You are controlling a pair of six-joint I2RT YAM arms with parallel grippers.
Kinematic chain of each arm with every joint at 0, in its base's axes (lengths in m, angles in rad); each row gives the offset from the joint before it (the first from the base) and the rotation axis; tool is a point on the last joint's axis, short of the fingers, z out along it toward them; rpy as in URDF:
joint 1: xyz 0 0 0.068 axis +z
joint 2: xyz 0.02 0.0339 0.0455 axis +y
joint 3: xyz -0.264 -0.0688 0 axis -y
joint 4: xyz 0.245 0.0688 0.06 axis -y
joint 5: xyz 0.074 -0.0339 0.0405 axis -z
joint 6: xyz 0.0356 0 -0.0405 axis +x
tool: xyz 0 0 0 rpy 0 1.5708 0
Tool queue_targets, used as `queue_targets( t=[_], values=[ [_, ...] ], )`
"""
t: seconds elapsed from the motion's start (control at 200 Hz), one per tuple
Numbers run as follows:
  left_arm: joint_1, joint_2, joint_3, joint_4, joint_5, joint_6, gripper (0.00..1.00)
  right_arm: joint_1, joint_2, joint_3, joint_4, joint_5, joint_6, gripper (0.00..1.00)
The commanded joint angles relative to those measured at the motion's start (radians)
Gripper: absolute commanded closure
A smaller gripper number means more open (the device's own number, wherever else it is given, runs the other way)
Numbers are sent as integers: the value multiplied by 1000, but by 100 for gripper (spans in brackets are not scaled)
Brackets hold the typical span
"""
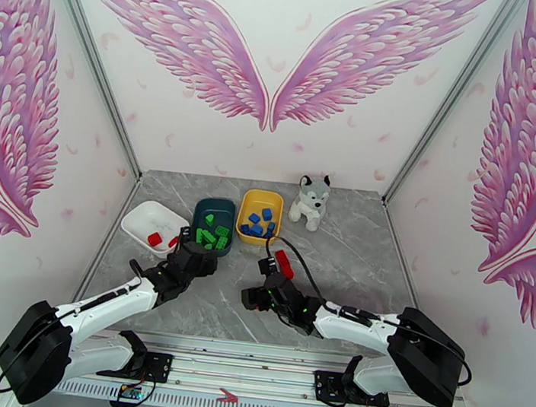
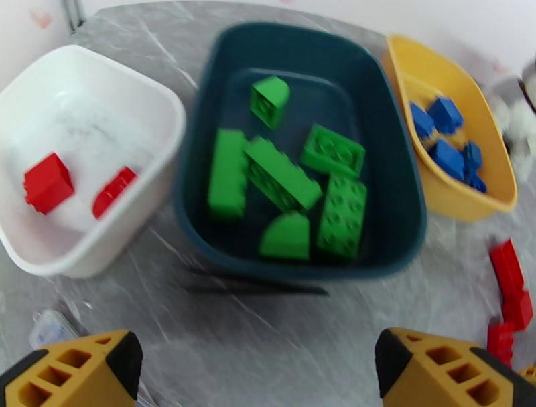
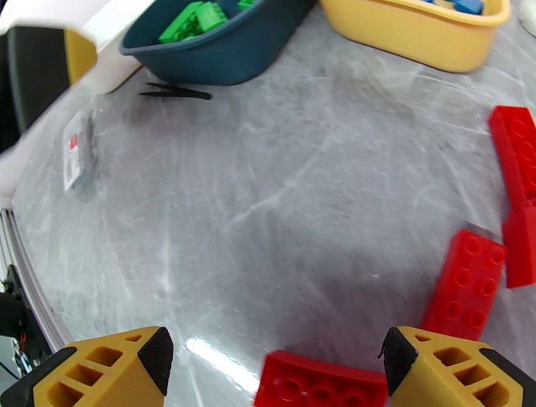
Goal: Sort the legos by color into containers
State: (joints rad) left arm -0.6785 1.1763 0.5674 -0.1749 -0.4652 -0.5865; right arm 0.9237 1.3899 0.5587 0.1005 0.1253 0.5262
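Marble tabletop (image 1: 355,248), we see left pincer (image 2: 258,355) wide and empty facing teal tray (image 2: 191,160) of green legos (image 2: 281,174), right pincer (image 3: 276,351) wide by loose red legos (image 3: 465,284), top view adds husky (image 1: 310,201)

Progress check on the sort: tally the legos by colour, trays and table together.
Green legos: 6, all in the teal tray.
Red legos: 6, 2 in the white tray, 4 on the table.
Blue legos: about 5, piled in the yellow tray.
Total: about 17.
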Motion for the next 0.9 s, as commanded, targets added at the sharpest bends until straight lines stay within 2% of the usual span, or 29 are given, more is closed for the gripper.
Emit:
queue_targets(
  t=[0.0, 0.175, 0.34, 0.525, 0.895],
  values=[
    [-96, 2, -32, 42, -27, -26, 2, -17, -45, -47, -32, 12, 9, 11],
    [-235, 57, -50, 89, -47, -26, 2, -25, -86, -110, -12, 7, 54, 13],
    [-320, 102, -76, 170, -40, 22, 1, -29, -121, -140, -33, 15, 82, 15],
    [-331, 149, -118, 302, 45, 77, 1, -40, -216, -183, -79, 52, 121, 15],
    [-355, 317, -97, 453, 168, 151, 1, -46, -511, -264, -256, 133, 159, 8]
  ],
)
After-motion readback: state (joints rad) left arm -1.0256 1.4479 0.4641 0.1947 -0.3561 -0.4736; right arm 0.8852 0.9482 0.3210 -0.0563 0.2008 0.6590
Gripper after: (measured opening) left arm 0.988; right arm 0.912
